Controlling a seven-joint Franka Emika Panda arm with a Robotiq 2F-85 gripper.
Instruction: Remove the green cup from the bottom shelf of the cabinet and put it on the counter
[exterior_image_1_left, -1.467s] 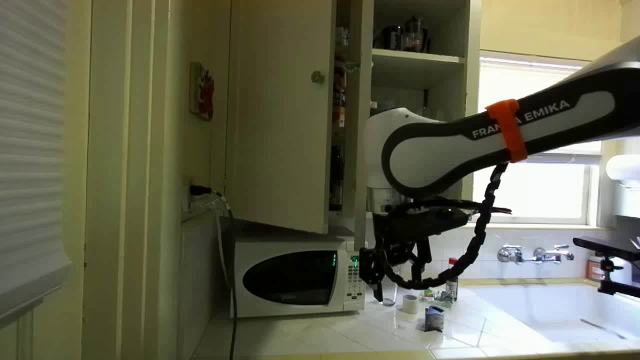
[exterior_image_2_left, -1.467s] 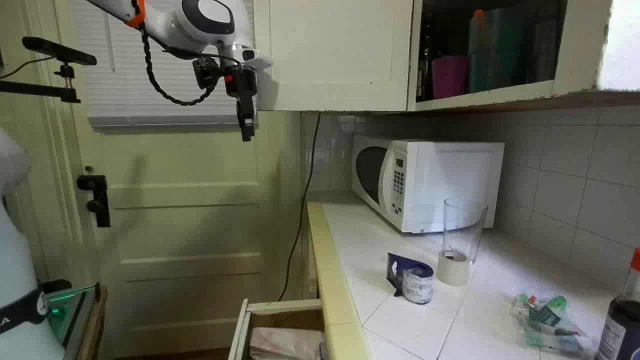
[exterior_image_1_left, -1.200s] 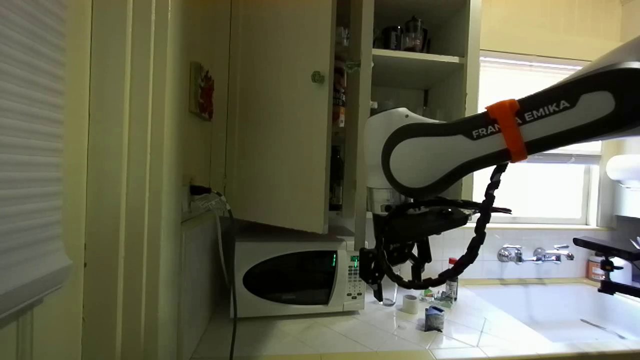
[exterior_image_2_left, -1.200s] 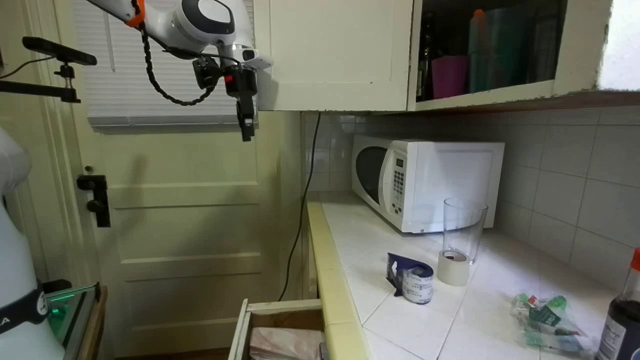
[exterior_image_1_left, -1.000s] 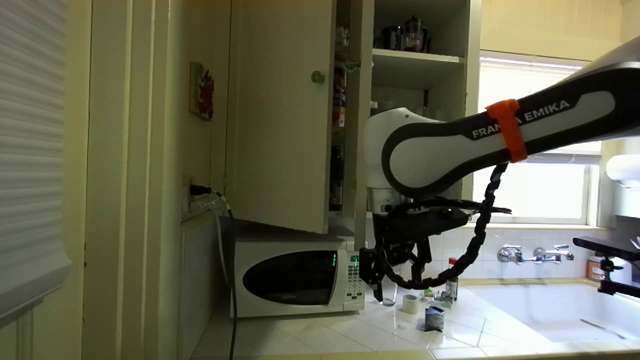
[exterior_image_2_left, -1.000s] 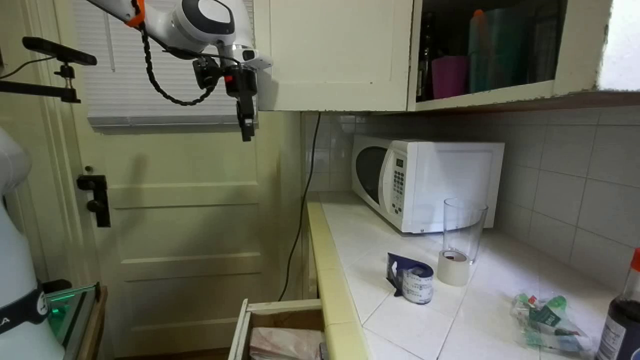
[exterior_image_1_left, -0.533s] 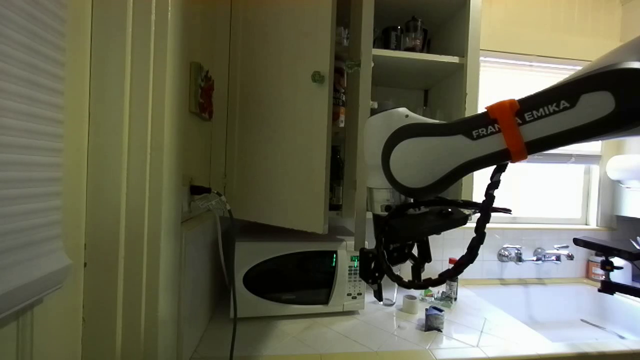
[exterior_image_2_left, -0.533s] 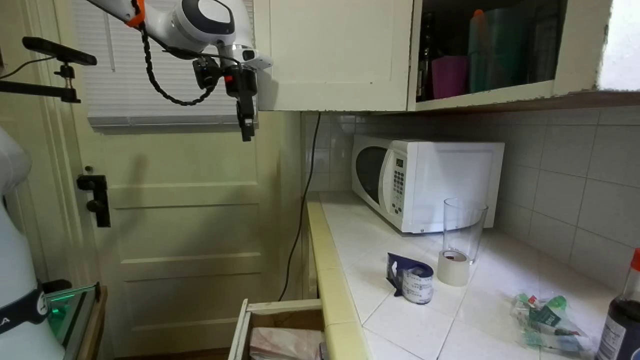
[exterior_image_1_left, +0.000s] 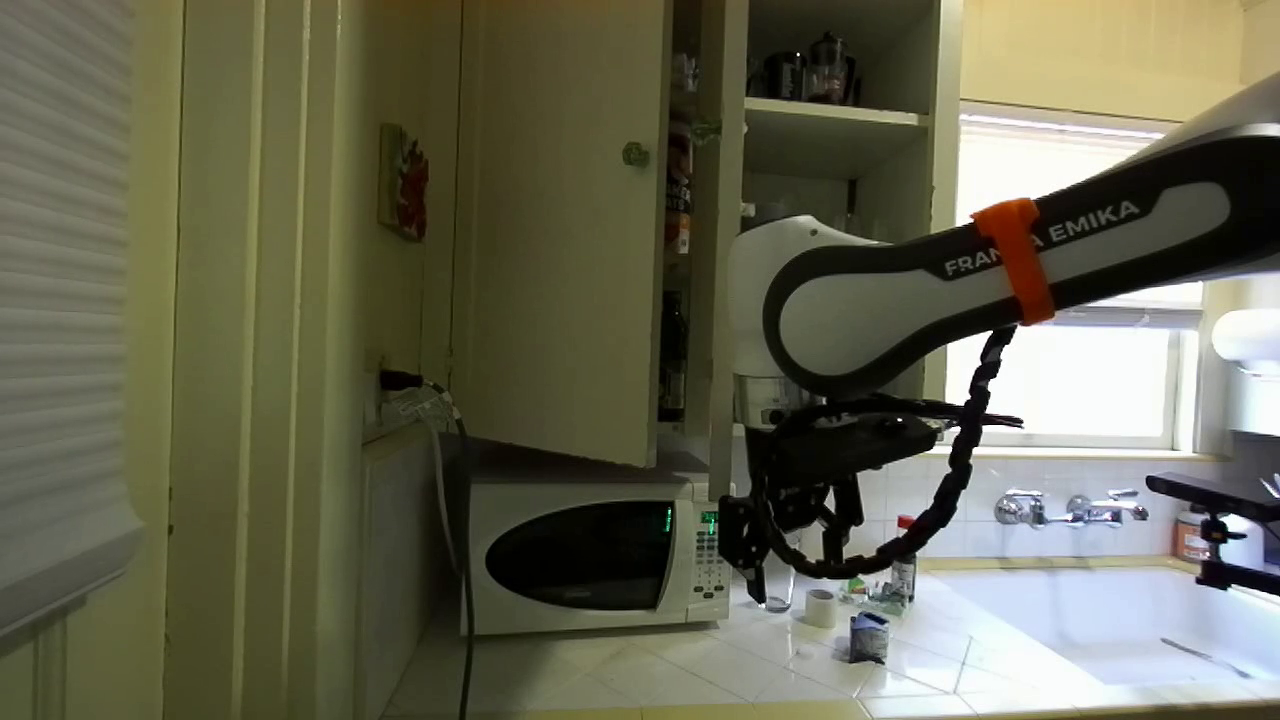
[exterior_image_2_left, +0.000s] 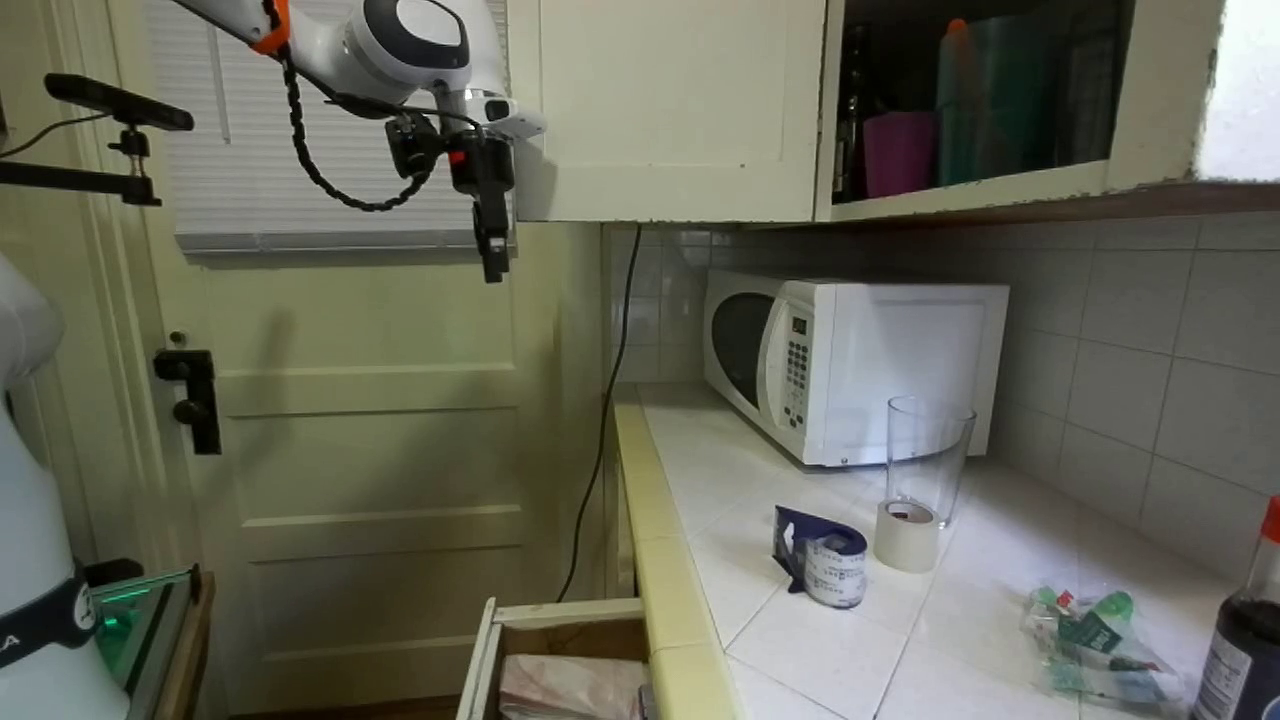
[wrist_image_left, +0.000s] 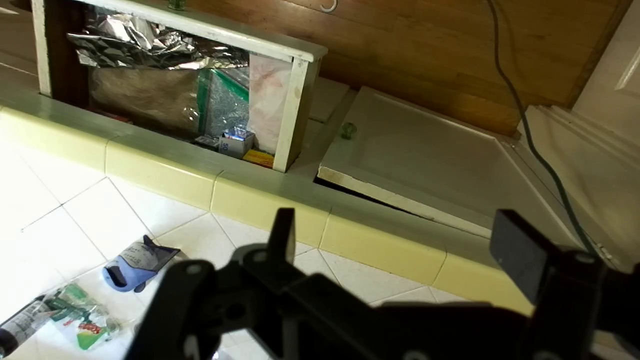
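A tall teal-green vessel (exterior_image_2_left: 1005, 95), likely the green cup, stands beside a magenta cup (exterior_image_2_left: 898, 152) on the bottom shelf (exterior_image_2_left: 1000, 190) of the cream cabinet (exterior_image_2_left: 670, 100). In an exterior view the cabinet (exterior_image_1_left: 560, 240) shows its knobbed door ajar and its right section open; my arm hides the lower part there. The counter (exterior_image_2_left: 700, 480) also shows in the wrist view (wrist_image_left: 190, 225). My gripper (exterior_image_2_left: 494, 262) points down, away from the vessel, in front of the cabinet door. In the wrist view the gripper (wrist_image_left: 395, 225) has its fingers wide apart with nothing between them.
A white microwave (exterior_image_2_left: 900, 370), clear glass (exterior_image_2_left: 925, 450), white tape roll (exterior_image_2_left: 907, 540), blue tape dispenser (exterior_image_2_left: 825, 560), plastic bag (exterior_image_2_left: 1095, 640) and red-capped bottle (exterior_image_2_left: 1235, 640) stand on the counter. A drawer (exterior_image_2_left: 570, 615) is pulled out below. A sink (exterior_image_1_left: 1100, 620) adjoins.
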